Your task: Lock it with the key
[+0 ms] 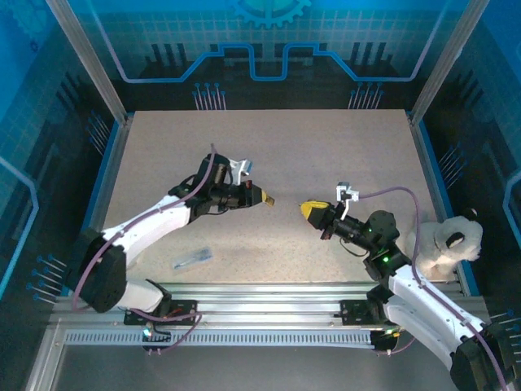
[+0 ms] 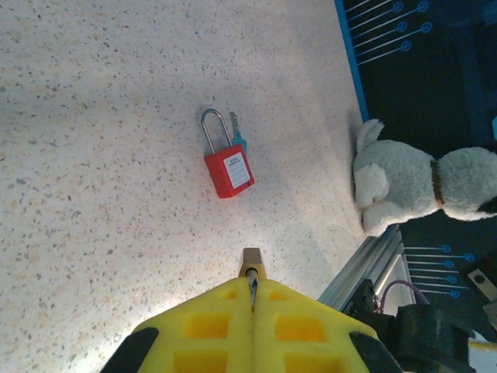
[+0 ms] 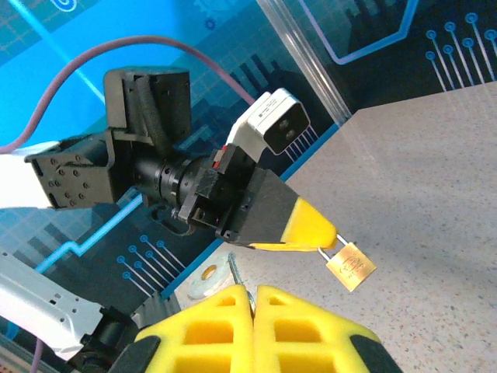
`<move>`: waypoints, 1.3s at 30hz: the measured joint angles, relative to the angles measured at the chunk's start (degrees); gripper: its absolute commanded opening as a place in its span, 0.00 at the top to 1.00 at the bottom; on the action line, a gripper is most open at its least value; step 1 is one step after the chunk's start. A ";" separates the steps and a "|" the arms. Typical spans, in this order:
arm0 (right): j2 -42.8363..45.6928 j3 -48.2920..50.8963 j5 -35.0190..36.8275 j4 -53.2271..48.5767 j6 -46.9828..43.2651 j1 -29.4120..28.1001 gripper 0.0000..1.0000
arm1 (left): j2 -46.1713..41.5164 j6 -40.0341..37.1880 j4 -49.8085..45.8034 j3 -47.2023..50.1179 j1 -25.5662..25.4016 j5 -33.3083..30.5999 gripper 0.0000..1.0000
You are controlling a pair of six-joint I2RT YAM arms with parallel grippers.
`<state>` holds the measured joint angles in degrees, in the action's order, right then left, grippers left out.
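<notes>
Speckled table [image 2: 93, 116] below, left gripper [image 2: 251, 284] fingers clamp the brass padlock [image 3: 351, 266] by its shackle, right gripper [image 3: 250, 291] fingers pinch a thin metal sliver [image 3: 232, 268], and the key [image 2: 238, 140] lies against the red padlock [image 2: 227, 172] shackle, where already-full fingers reaching in could knock it away.

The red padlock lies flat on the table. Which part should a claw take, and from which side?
Grip the red padlock by its body, coming straight down, closing across its two long sides. It lies flat on the table, so those sides are free. The shackle is thin, and the teal key lies close beside it, so a grip there may slip or catch the key.
</notes>
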<state>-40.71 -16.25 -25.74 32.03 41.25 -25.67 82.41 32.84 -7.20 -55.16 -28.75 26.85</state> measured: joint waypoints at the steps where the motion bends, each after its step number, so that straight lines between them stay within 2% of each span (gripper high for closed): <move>1: 0.00 0.13 0.17 -0.17 0.00 0.00 1.00 | 1.66 -1.18 -1.29 -1.70 0.07 0.74 1.00; 9: 0.15 0.46 1.16 -0.81 0.02 0.26 1.00 | 15.63 -11.80 -12.55 -15.82 1.88 9.14 1.00; 13: 0.26 0.52 1.36 -0.94 0.02 0.26 1.00 | 25.09 -16.94 -20.15 -25.22 6.05 13.46 1.00; 17: 0.26 0.52 1.36 -0.94 0.02 0.26 1.00 | 33.75 -24.98 -32.92 -35.95 9.88 14.60 1.00; 20: 0.20 0.52 1.33 -0.92 0.04 0.33 1.00 | 39.34 -31.21 -43.04 -44.09 10.23 13.07 1.00; 27: 0.20 0.57 1.33 -0.87 0.02 0.37 1.00 | 43.36 -37.88 -54.07 -46.84 10.05 11.91 1.00; 39: -1.16 0.57 1.16 -0.24 0.07 0.63 1.00 | 50.90 -39.98 -58.31 -50.27 10.01 9.92 1.00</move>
<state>-41.87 -15.68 -24.58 31.79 41.32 -25.04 133.32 -7.14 -65.52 -105.43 -18.74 36.77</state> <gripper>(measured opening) 0.040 0.037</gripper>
